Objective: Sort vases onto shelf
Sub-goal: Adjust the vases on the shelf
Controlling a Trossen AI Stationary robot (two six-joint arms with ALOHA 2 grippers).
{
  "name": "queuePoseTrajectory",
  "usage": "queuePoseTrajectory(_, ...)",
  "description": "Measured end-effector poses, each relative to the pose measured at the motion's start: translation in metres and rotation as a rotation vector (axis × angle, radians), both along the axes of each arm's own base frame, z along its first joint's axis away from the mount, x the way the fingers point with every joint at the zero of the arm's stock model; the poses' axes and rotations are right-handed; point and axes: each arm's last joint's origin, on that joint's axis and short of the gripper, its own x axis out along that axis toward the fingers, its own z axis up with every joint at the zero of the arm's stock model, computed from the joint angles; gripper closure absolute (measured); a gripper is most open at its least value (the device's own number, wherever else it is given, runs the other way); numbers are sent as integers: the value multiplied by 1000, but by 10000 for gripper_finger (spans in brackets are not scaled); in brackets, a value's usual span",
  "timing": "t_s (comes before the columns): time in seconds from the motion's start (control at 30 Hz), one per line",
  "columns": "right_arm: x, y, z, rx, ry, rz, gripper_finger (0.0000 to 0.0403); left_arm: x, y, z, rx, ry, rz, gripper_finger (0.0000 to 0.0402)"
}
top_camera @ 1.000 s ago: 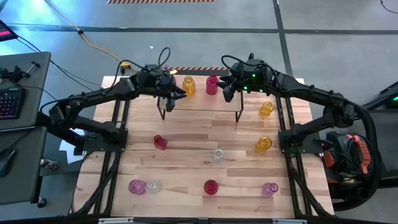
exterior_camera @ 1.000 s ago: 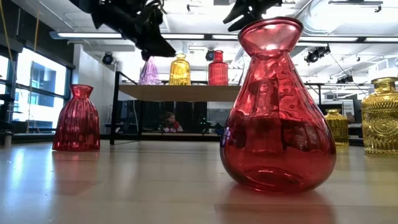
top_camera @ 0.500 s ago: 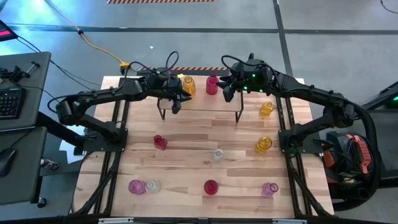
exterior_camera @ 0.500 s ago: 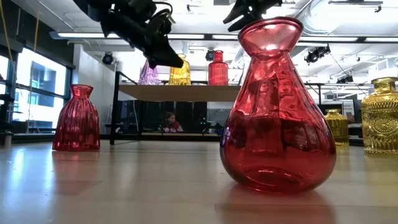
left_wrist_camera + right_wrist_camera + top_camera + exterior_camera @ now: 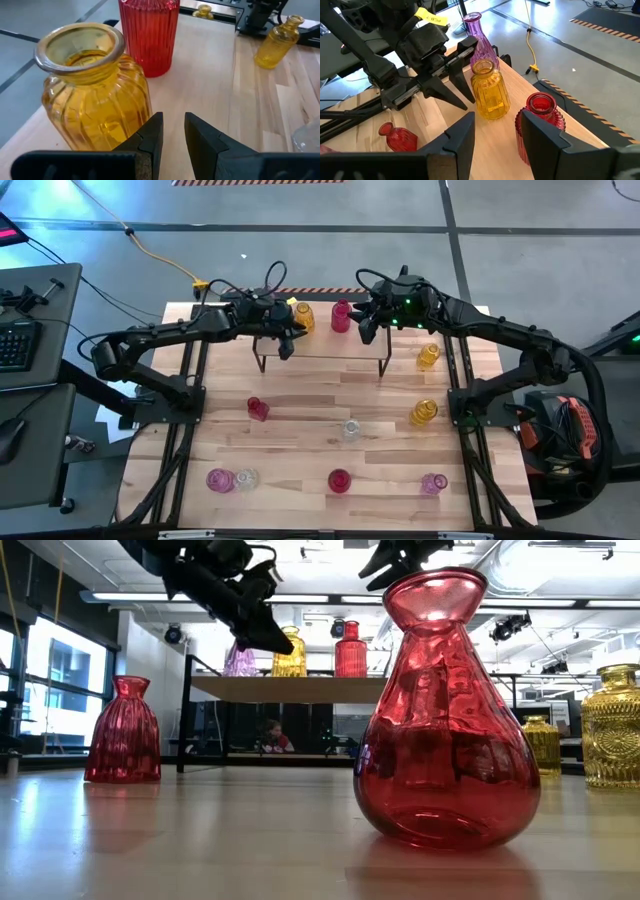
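Note:
The shelf (image 5: 330,346) stands at the table's back middle and carries three vases in a row: a pink vase (image 5: 238,656), an amber vase (image 5: 303,318) and a red vase (image 5: 341,315). My left gripper (image 5: 285,340) hovers over the shelf's left part, right in front of the amber vase (image 5: 95,97), open with nothing between its fingers. My right gripper (image 5: 365,328) hangs by the red vase (image 5: 540,125), open and holding nothing. Several more vases stand on the table: a red one (image 5: 258,409), a clear one (image 5: 350,429), amber ones (image 5: 423,413) and others along the front edge.
A large red vase (image 5: 445,710) stands close to the low camera, and a ribbed red one (image 5: 122,730) is farther left. An amber vase (image 5: 428,356) sits right of the shelf. Black arm frames run down both table sides. A keyboard desk (image 5: 20,340) stands at the left.
My left gripper has come down a little by the amber vase. The right arm and all vases have stayed put.

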Motion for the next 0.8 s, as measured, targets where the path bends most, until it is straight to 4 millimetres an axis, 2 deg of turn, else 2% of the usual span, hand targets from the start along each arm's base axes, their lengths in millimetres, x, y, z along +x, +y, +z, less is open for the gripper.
queuePoseTrajectory(0.47,0,0,0,5,-2,11,263,2,-6,2,-22,-19,-16,330)
queuePoseTrajectory(0.63,1,2,0,35,-15,41,263,-6,-14,18,-75,-90,-44,330)
queuePoseTrajectory(0.8,2,2,2,44,-37,40,263,-24,-23,39,-53,-136,-41,330)
